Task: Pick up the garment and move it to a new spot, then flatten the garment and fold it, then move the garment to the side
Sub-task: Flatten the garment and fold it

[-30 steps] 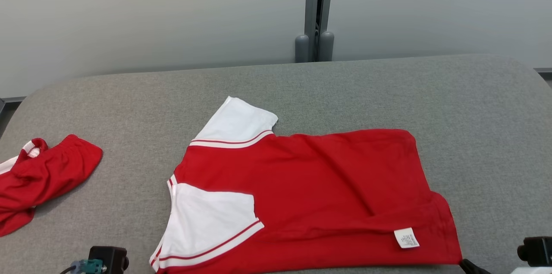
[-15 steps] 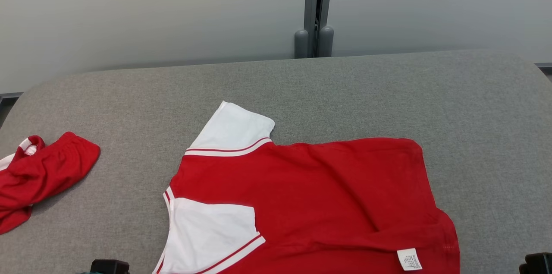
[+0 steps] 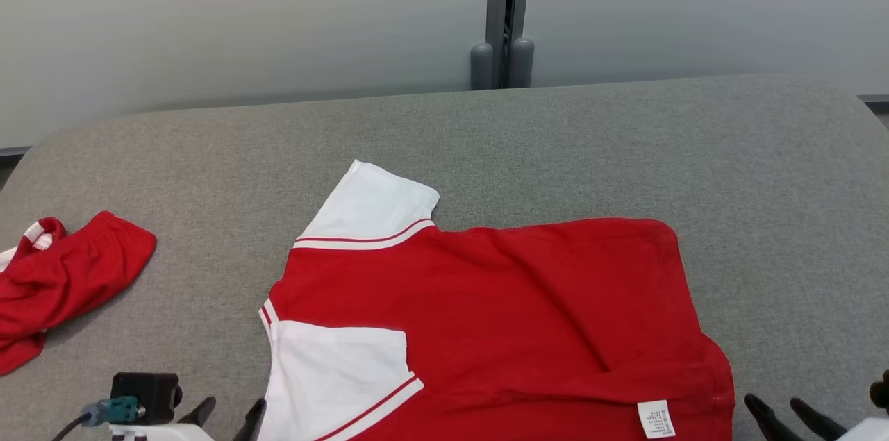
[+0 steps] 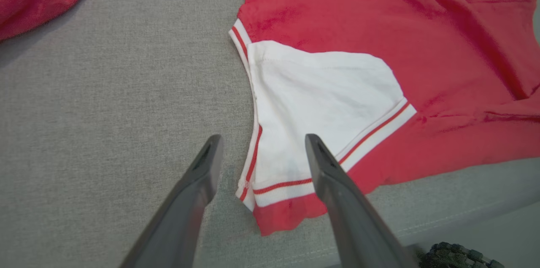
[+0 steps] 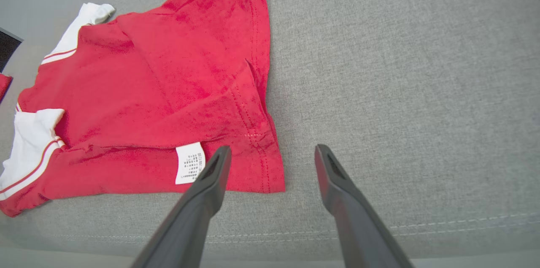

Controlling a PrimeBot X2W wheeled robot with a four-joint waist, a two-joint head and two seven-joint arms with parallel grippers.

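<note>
The garment (image 3: pixel 500 302) is coloured bright red, and its sleeves (image 3: pixel 378 201) are white, each edged with a thin red stripe set between white bands. A white label (image 3: pixel 656 419) on it is printed with small dark text. A second garment (image 3: pixel 62 281) is also coloured red, with a touch of white trim. The surface (image 3: pixel 555 142) is woven in mottled grey, and the wall (image 3: pixel 243 17) is toned pale grey. The left gripper (image 4: pixel 262 137) and the right gripper (image 5: pixel 273 147) are finished in dark grey.

Bright, even, diffuse light, soft shadow under the crumpled red garment (image 3: pixel 69 274) at left, faint crease shadows across the red-and-white T-shirt (image 3: pixel 500 302), head view sharp, wrist views bowed toward edges
</note>
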